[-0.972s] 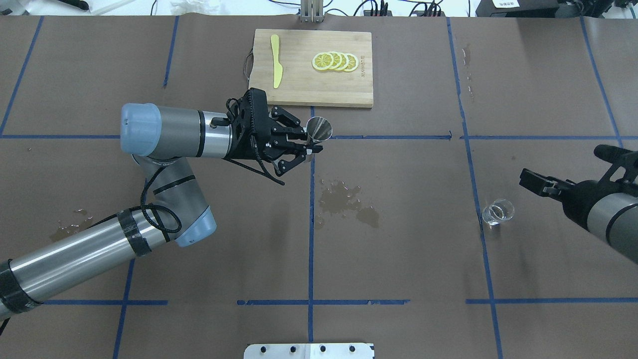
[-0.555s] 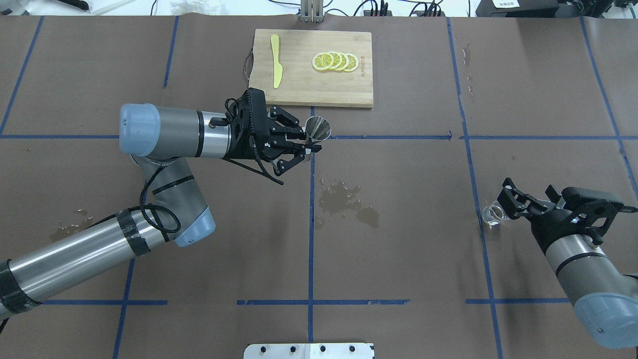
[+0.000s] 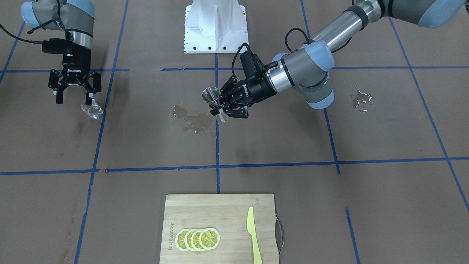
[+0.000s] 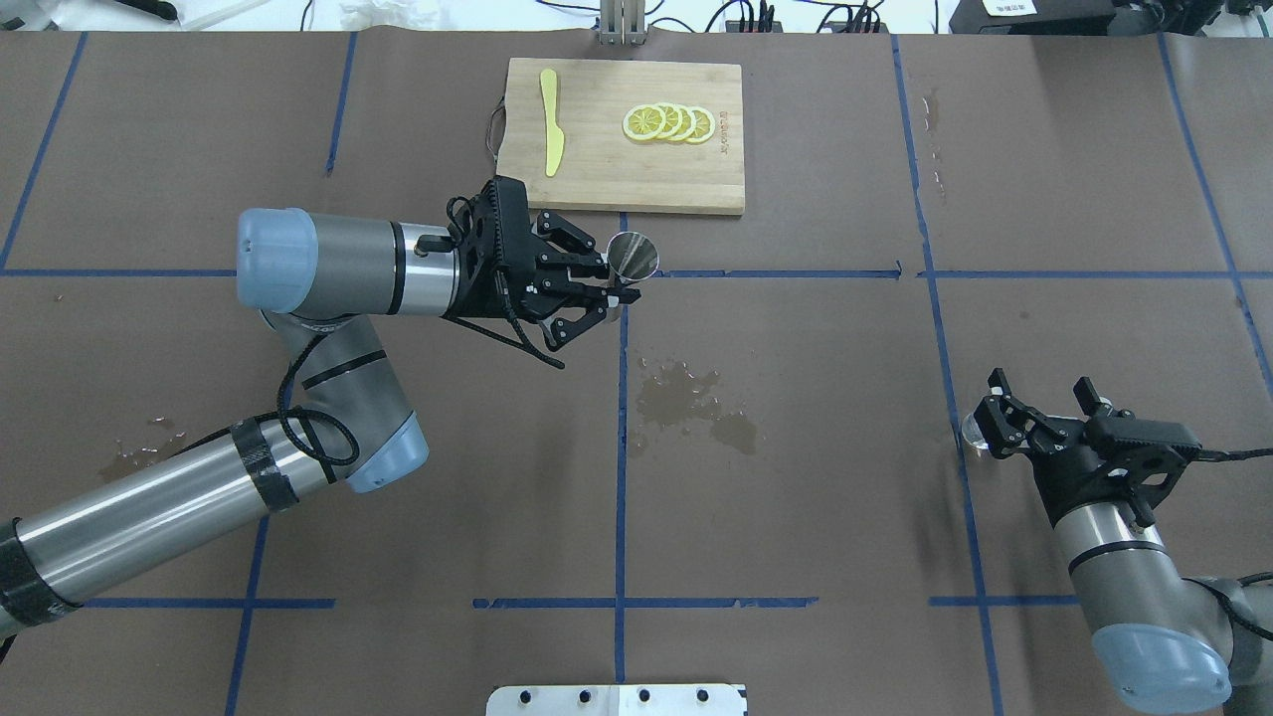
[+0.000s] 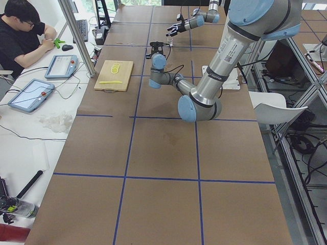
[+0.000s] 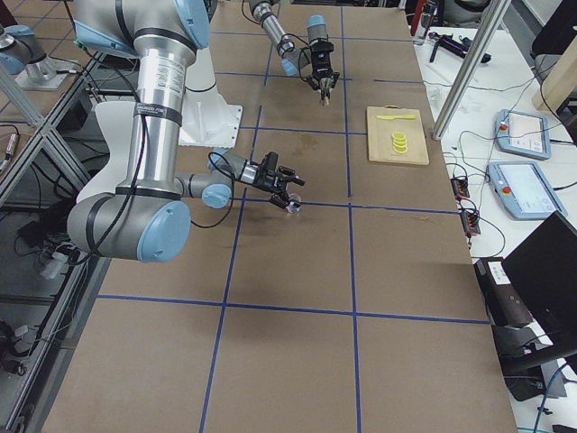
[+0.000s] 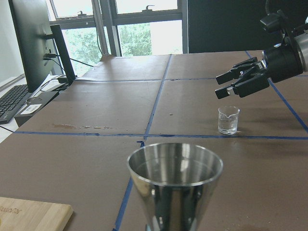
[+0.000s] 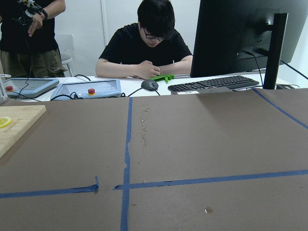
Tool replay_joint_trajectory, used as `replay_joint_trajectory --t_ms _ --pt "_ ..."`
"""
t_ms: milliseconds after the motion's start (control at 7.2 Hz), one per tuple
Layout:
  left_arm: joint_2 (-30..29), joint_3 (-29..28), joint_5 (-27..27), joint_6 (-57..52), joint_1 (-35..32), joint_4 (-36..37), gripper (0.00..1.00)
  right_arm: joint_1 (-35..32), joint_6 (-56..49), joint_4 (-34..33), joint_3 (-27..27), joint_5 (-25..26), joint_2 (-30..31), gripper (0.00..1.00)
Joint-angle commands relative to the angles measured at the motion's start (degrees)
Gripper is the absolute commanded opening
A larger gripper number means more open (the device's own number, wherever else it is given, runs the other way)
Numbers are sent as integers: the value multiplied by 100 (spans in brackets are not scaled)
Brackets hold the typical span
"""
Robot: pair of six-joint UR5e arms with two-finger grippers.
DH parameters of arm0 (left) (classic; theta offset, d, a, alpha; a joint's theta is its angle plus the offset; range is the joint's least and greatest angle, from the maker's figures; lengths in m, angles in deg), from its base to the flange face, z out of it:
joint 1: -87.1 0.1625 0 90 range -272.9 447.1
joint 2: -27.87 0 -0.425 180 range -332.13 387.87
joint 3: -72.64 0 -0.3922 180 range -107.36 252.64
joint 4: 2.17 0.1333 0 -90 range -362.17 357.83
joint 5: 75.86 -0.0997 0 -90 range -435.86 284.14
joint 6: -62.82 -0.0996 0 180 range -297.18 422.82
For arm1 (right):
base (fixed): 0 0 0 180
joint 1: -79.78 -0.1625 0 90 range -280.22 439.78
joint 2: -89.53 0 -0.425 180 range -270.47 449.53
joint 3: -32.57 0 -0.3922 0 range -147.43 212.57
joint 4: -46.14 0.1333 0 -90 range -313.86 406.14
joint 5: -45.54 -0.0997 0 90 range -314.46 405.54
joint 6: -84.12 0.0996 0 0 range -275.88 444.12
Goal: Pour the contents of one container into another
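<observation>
Now | left tool (image 3: 220, 110) is closed on jigger (image 3: 211, 94) waist, mouth held upright above mid-table (image 3: 329, 183), likely to receive | right tool (image 3: 74, 101) is held open just above beaker (image 3: 91, 110), which is stood ungrasped on table | wet patch (image 3: 194, 123) is seen between them; board (image 3: 220, 205) well apart.

ROBOTIQ, on right end effector (image 3: 74, 101) (white lettering)

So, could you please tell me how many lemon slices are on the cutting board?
4. The lemon slices lie in one overlapping row on the cutting board, apart from the yellow knife; a further slice could be hidden beneath them.
</observation>
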Motion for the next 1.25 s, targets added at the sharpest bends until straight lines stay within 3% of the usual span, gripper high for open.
replay_joint_trajectory --t_ms 0,694,1111 --pt "22 7 -1 0 0 -4 0 69 -22 -589 -81 210 -228 100" --pt "31 7 -36 0 0 -48 0 201 22 -610 -459 369 -405 100" --pt "48 7 -36 0 -9 -48 0 193 48 -601 -1039 413 -818 100"
